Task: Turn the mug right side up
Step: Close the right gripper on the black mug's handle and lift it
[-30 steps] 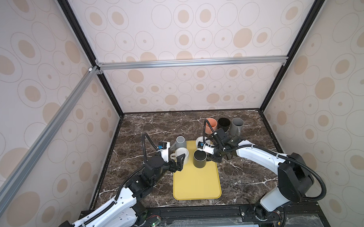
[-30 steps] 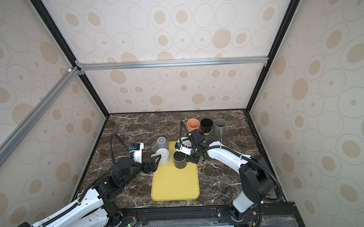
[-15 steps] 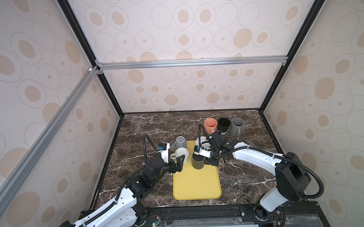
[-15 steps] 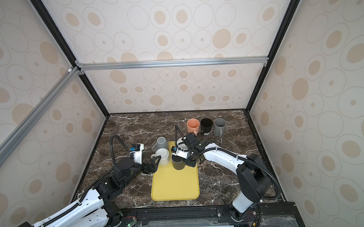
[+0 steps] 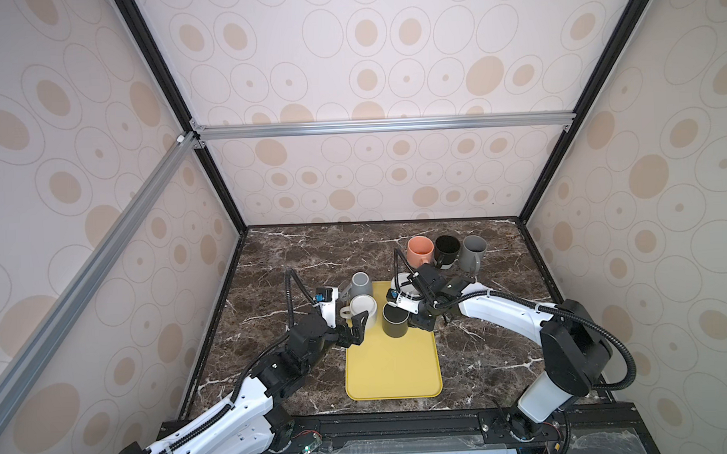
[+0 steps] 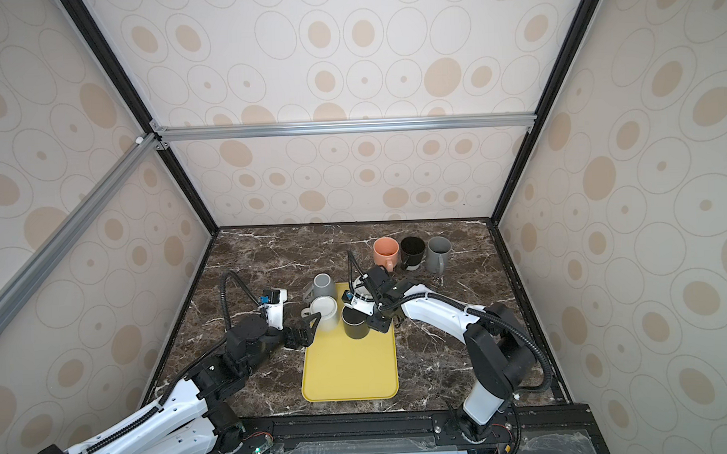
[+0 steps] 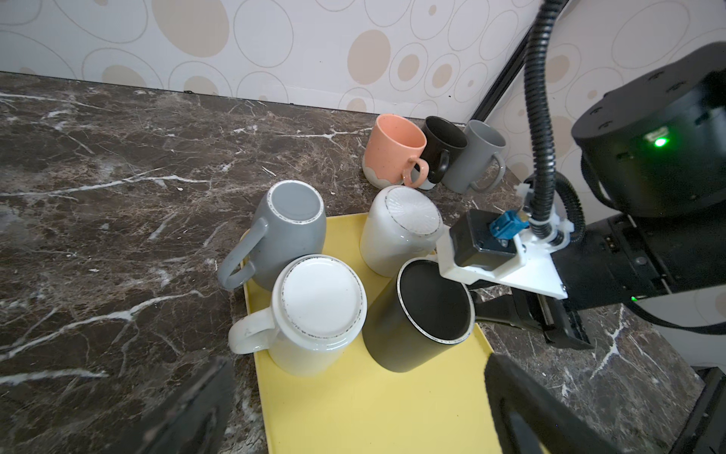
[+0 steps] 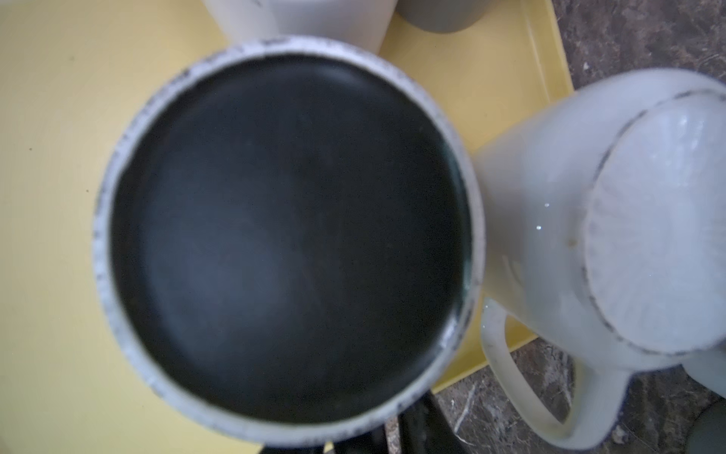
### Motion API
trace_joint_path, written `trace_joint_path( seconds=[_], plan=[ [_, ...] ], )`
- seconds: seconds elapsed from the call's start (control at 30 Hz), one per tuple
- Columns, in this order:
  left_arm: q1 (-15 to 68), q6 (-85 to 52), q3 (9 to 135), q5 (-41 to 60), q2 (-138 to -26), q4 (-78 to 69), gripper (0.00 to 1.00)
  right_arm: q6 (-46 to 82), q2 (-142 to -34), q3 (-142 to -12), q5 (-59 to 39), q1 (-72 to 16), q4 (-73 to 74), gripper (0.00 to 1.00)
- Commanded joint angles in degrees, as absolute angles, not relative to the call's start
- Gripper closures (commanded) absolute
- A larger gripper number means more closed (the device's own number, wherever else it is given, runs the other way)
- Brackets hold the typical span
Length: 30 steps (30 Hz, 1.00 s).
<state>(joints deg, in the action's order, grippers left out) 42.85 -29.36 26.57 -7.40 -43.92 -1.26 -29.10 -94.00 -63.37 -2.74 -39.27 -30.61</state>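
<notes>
Black mug [image 5: 395, 321] stood inverted on the yellow tray [image 5: 394, 372]. Right gripper [image 5: 418, 318] was at its side, fingers still closing. Left gripper [image 5: 355, 330] fingers were spread. A firm hold was judged necessary before rotating clear of the white mug [image 5: 363, 310].

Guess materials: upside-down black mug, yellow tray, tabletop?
Upside-down black mug: likely ceramic, matte glaze; bare, speckled foot ring.
Yellow tray: probably plastic, smooth satin finish, moulded raised rim.
Tabletop: dark brown marble look, white veins; stone or laminate unclear.

Four mugs [image 5: 362, 311] crowd the tray's [image 5: 394, 368] far end, three mugs [image 5: 446, 250] behind.
</notes>
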Motion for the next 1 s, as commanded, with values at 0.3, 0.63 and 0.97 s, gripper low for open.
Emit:
trace_joint_path(
  seconds=[0.3,0.63,0.97],
  plan=[
    [42.34,-30.11,26.72,-7.87,-44.34,-2.81,0.0,-25.65,-93.51,-64.9,-3.43,-39.7,-29.95,0.92],
    [42.32,-29.64,26.99,-7.47,-42.61,-2.0,0.0,-17.7,-84.66,-67.25,-4.65,-44.1,-35.87,1.0],
    [42.12,-27.05,32.46,-7.51,-37.89,0.17,0.0,6.95,-72.04,-72.48,-2.81,-45.02,-38.38,1.0]
  ],
)
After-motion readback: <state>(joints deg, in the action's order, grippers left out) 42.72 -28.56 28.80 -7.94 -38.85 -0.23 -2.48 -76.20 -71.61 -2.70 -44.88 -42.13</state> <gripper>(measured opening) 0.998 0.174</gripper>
